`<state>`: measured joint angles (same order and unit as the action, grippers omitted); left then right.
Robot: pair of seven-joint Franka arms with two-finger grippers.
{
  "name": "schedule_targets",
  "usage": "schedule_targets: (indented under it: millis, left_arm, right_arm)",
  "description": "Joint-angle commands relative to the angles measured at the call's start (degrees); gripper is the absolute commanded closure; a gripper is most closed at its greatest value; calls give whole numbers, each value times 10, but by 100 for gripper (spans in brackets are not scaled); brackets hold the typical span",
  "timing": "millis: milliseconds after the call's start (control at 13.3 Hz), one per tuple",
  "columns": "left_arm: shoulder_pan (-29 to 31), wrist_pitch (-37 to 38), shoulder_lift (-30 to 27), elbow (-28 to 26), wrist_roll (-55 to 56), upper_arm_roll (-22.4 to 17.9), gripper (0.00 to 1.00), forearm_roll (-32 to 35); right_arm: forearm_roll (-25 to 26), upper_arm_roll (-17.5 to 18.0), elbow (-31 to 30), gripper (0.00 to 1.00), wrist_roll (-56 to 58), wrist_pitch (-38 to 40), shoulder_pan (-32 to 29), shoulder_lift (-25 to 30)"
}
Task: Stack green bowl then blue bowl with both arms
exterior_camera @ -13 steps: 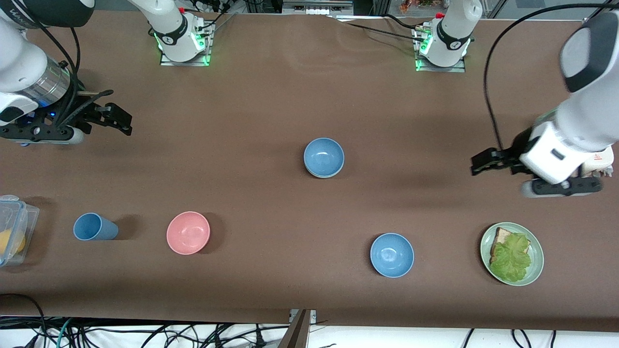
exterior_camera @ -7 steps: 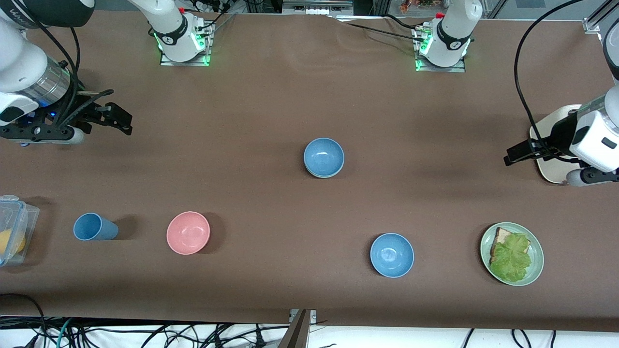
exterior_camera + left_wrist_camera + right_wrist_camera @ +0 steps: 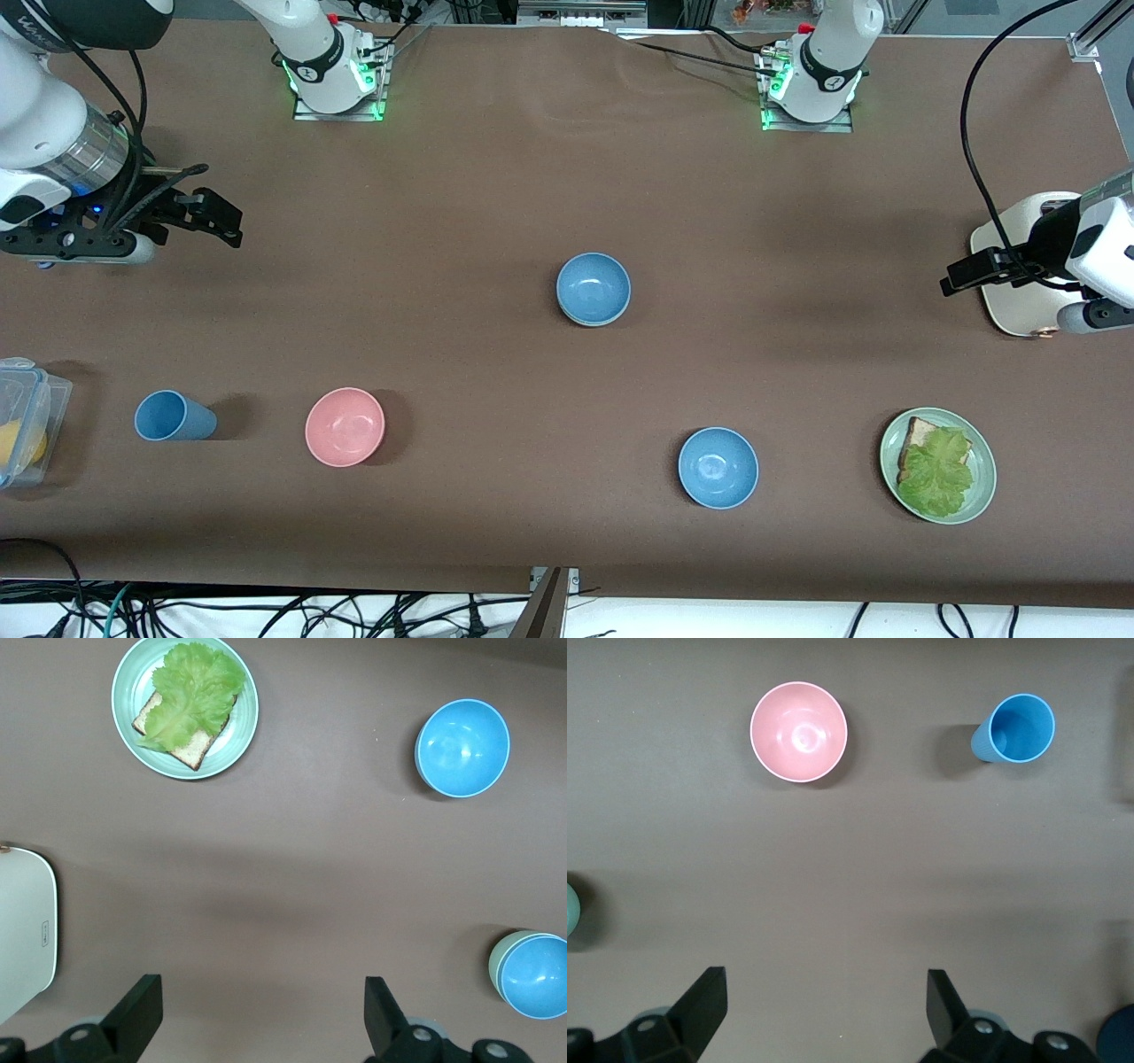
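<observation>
While both arms hang back at opposite ends, the brown surface [image 3: 496, 177] lies broad and mostly bare between them, with wide open room around the middle stack. The left gripper [image 3: 961, 276] hovers over the edge of a cream tray [image 3: 1019, 306] at the left arm's end, its jaws spread wide and holding nothing, as the left wrist view shows. The right gripper [image 3: 213, 217] waits over bare cloth toward the right arm's end, its jaws likewise spread and empty.

Near the surface's edge closest to the front camera at the left arm's end sits a green plate [image 3: 982, 496] carrying bread and lettuce. A clear container [image 3: 35, 399] is cut off by the frame at the right arm's end.

At mid-surface the blue bowl [image 3: 593, 288] sits nested inside the green bowl [image 3: 493, 967], whose pale rim shows just around it; open cloth rings the pair on every side. A second blue bowl [image 3: 718, 467] stands alone nearer to the front camera, well apart from the stack and beside the green plate with clear room between. A pink bowl [image 3: 345, 426] lies nearer to the front camera toward the right arm's end, and a blue cup [image 3: 173, 416] stands upright near it, mouth facing up.
</observation>
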<state>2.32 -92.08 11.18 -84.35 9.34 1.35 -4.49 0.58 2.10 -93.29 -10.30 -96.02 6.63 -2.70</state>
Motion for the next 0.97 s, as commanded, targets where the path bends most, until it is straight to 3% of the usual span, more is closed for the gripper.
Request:
schedule_targets:
  millis: [0, 300, 450, 900]
  left_arm:
    - [5, 0, -11, -12, -26, 7, 0, 1]
    - [0, -1, 4, -3, -59, 7, 0, 2]
    - [1, 1, 35, 29, -61, 4, 0, 10]
    - [-7, 14, 36, 35, -57, 9, 0, 40]
  right_arm:
    - [-8, 4, -1, 1, 11, 8, -6, 10]
    - [-8, 4, -1, 1, 11, 8, -6, 10]
    - [-8, 4, -1, 1, 11, 8, -6, 10]
    - [-8, 4, -1, 1, 14, 8, -6, 11]
